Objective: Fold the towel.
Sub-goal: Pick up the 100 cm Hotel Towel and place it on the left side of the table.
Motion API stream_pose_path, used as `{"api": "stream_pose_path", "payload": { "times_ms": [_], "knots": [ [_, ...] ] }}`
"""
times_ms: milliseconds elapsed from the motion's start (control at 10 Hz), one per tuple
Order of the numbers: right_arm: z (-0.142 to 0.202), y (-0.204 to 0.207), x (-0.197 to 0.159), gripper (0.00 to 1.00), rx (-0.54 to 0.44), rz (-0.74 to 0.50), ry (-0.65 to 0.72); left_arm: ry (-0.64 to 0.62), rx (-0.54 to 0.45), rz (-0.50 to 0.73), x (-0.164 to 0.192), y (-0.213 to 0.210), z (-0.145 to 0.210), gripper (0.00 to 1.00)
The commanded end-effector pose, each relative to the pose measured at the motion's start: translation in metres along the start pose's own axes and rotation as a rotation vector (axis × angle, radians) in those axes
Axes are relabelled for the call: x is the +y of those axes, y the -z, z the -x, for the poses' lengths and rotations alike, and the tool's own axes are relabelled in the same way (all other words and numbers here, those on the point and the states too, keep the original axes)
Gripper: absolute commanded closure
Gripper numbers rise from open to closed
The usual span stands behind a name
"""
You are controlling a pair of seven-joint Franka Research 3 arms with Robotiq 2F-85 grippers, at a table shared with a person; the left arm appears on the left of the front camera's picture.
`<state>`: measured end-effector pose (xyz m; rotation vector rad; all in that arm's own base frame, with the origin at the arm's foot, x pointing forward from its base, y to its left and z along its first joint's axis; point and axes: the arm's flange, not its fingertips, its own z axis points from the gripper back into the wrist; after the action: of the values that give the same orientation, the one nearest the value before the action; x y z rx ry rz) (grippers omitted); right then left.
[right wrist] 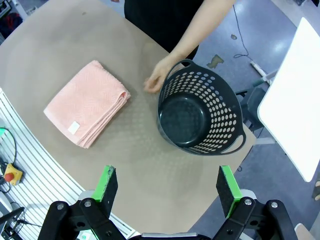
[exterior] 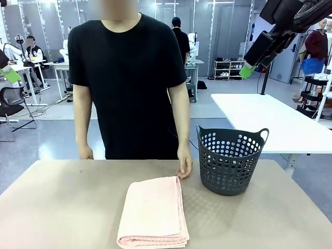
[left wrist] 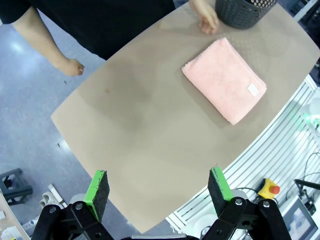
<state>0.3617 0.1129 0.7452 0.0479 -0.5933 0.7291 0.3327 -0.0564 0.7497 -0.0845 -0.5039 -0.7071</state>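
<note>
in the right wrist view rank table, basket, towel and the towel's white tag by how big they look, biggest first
1. table
2. basket
3. towel
4. tag

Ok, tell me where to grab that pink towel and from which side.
Probably the stacked open edges of the towel on the side facing the basket, coming from above: it lies flat and folded, and the layers show there in the right wrist view, so a pinch can gather them all.
</note>
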Motion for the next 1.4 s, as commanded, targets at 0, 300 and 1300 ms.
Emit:
{"api": "stream_pose_path", "payload": {
  "times_ms": [0,300,1300],
  "knots": [
    [0.0012,-0.001,-0.0008,0.0,0.001,0.006,0.003,0.003,0.002,-0.005,0.001,-0.0028,0.0015,0.0],
    [0.0012,-0.001,-0.0008,0.0,0.001,0.006,0.003,0.003,0.002,-0.005,0.001,-0.0028,0.0015,0.0],
    [0.0012,-0.001,-0.0008,0.0,0.001,0.006,0.003,0.003,0.002,-0.005,0.001,-0.0028,0.0015,0.0]
  ]
}}
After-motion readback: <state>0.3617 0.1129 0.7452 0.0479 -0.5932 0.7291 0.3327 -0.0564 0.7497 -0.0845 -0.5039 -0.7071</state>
